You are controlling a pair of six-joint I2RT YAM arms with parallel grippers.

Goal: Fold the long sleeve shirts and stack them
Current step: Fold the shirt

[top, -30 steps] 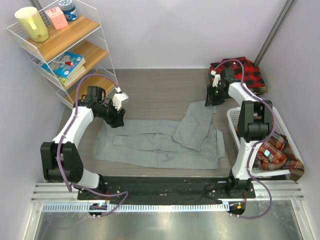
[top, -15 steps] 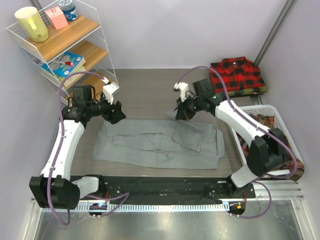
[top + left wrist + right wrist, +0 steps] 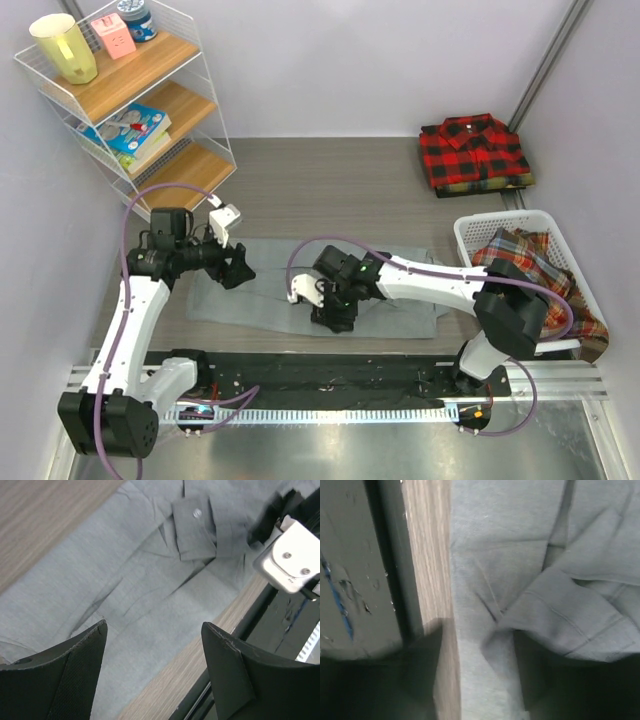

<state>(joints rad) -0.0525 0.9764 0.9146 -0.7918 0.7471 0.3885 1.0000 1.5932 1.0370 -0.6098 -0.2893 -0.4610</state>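
Observation:
The plain grey long sleeve shirt (image 3: 260, 300) lies spread flat across the near half of the table, with a buttoned cuff (image 3: 195, 525) folded onto its body. My left gripper (image 3: 240, 270) hovers open over its left part, jaws wide with nothing between them (image 3: 155, 675). At the shirt's near edge my right gripper (image 3: 335, 312) is low, its blurred dark fingers apart astride the hem (image 3: 485, 680), close to a fold of grey cloth (image 3: 560, 605). A folded red-and-black checked shirt (image 3: 475, 150) sits at the back right on another folded one.
A white basket (image 3: 520, 216) at the right holds crumpled plaid shirts (image 3: 535, 290). A wire shelf unit (image 3: 140, 100) with a cup, books and a jar stands at the back left. The black rail (image 3: 330, 372) runs along the table's near edge, just below the shirt's hem.
My right arm swung from the back right to the shirt's near edge, and the sleeve it carried now lies on the shirt. My left gripper rose a little and opened wider.

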